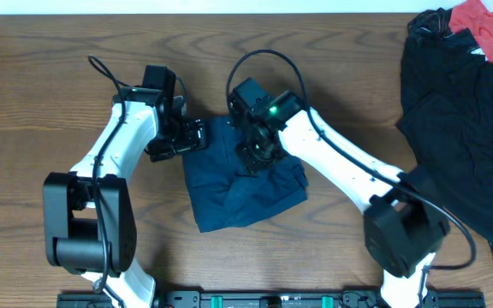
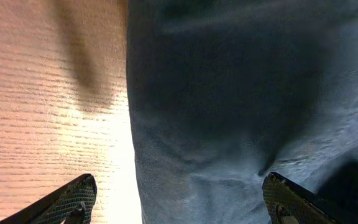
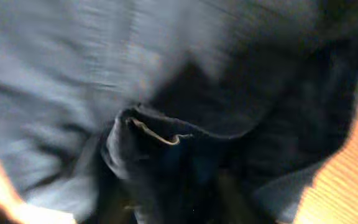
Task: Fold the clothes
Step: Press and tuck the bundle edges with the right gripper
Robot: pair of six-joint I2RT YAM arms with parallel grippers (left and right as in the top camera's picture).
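Logging dark navy-blue cotton trousers [image 1: 238,192] lying about midway between the left and right edges of the brown wooden tabletop [image 1: 58,85], gathered into a rough, lumpy square rather than a clean fold. Judging the fold as partly done, with the near part flatter than the far part.

Finding the left hand [image 1: 193,137] at the garment's far-left corner. Seeing, in the left wrist view, its fingers spread apart: one fingertip [image 2: 73,202] hanging over bare wood, the other [image 2: 291,202] over cloth. Reading this straddle of the cloth's edge as lining up for a pinch on that edge, nothing gripped yet.

Finding the right hand [image 1: 259,152] low over the far middle of the trousers, where the fabric is bunching. Seeing, in the blurred right wrist view, only a raised pucker of cloth with a pale seam line [image 3: 157,134]; not making out the fingers, so unable to tell whether spread, closed or clamped on that pucker.

Noting black garments [image 1: 452,103] heaped along the right edge and a red cloth [image 1: 486,26] at the far-right corner, well apart from the work. Guessing these are waiting their turn.
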